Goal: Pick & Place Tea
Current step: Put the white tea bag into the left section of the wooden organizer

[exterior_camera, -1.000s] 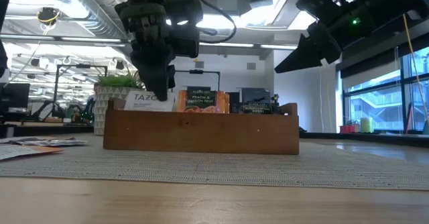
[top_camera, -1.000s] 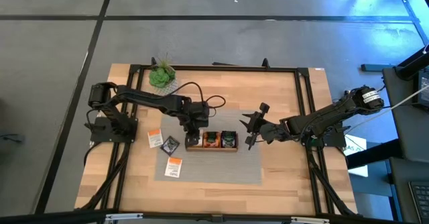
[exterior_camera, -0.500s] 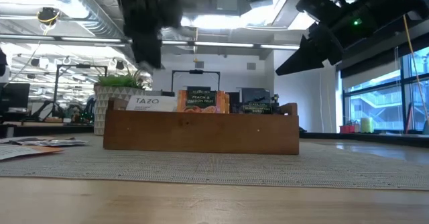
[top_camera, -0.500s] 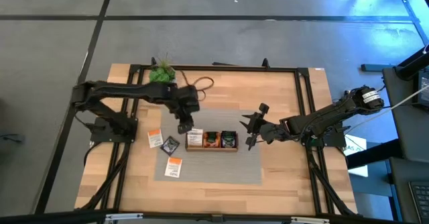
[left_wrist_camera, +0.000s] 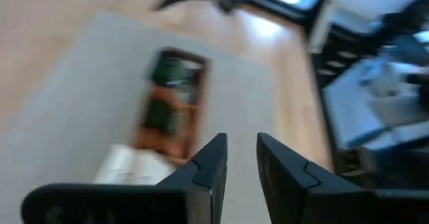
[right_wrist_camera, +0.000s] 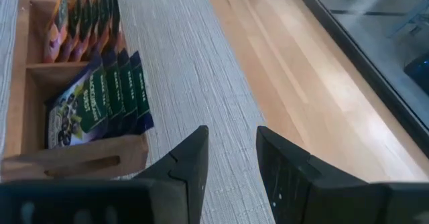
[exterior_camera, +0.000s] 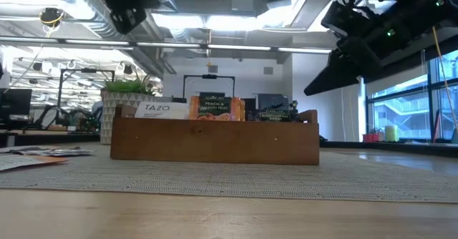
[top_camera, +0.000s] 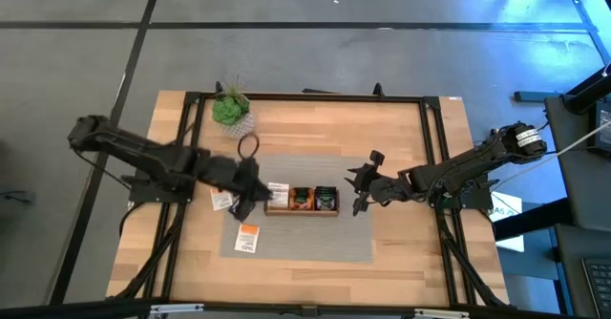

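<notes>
Left of the wooden tray (top_camera: 302, 211), the left claw (top_camera: 246, 193) now hangs over the loose sachets on the grey mat (top_camera: 315, 243). One second ago it stood in the tray's nearest compartment, jaws closed on a white sachet; half a second ago it had lifted clear. The white TAZO sachet (exterior_camera: 159, 110) now stands in that compartment, so one placement is judged complete and the arm is returning for another item.

Left claw state: fingers (left_wrist_camera: 209, 167) parted by a narrow gap, nothing between them.

Right claw (top_camera: 358, 187): just beyond the tray's far end, slightly lower than a second ago. Its fingers (right_wrist_camera: 191, 163) stand apart and hold nothing.

Count of items:
- Tray compartments: three. The white sachet sits in the one nearest the left claw, orange sachets (right_wrist_camera: 80, 19) fill the middle, and dark green sachets (right_wrist_camera: 100, 106) fill the one nearest the right claw. The right wrist view shows several sachets per stack; an exact count cannot be made.
- Loose sachets on the counter: at least two. A white-and-orange one (top_camera: 221, 200) lies just beside the left claw, and a second white-and-orange one (top_camera: 248, 237) lies nearer the counter's front edge. The claw may cover a further one.
- Potted plant (top_camera: 230, 109): one, well behind the left claw.
</notes>
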You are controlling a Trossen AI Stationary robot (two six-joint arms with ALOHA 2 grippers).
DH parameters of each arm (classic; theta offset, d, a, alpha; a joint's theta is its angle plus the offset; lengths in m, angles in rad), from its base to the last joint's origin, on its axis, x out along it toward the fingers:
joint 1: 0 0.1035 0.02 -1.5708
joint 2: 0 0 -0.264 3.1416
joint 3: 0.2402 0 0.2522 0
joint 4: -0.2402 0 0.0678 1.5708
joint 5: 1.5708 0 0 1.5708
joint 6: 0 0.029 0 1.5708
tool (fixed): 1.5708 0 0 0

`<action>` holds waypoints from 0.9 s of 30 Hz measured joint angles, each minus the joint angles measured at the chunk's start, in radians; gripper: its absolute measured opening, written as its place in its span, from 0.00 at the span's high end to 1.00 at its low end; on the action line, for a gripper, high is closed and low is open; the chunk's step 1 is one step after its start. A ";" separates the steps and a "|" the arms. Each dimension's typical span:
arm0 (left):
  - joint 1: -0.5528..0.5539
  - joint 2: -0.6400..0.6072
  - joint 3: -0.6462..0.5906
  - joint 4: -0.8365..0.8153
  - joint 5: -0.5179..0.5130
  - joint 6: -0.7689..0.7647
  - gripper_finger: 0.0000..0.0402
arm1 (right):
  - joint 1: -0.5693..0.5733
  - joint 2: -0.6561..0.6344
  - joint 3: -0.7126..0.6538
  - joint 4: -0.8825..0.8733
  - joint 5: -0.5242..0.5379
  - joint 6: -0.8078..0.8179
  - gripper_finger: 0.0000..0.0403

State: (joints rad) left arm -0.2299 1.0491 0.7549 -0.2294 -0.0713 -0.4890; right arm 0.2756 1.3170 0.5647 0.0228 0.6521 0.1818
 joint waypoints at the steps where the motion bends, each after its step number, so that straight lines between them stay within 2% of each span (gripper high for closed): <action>1: -0.035 0.005 -0.022 0.049 -0.009 -0.011 0.80 | 0.000 0.000 -0.004 0.001 0.000 0.000 0.68; 6: -0.203 0.065 -0.092 0.218 -0.149 -0.113 0.80 | 0.000 0.000 -0.014 0.024 0.000 -0.001 0.68; 10: -0.326 0.141 -0.094 0.232 -0.316 -0.214 0.81 | 0.000 0.000 -0.014 0.038 -0.017 -0.002 0.68; 16: -0.470 0.294 -0.094 0.248 -0.492 -0.457 0.80 | 0.000 0.000 -0.014 0.095 -0.029 -0.005 0.68; 22: -0.568 0.466 -0.094 0.354 -0.563 -0.625 0.80 | 0.000 0.000 -0.014 0.198 -0.027 -0.006 0.68; 27: -0.611 0.574 -0.094 0.446 -0.568 -0.723 0.80 | 0.000 0.000 -0.014 0.289 -0.026 -0.007 0.68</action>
State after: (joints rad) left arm -0.8413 1.6229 0.6605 0.2164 -0.6395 -1.2117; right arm 0.2752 1.3170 0.5507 0.3115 0.6258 0.1750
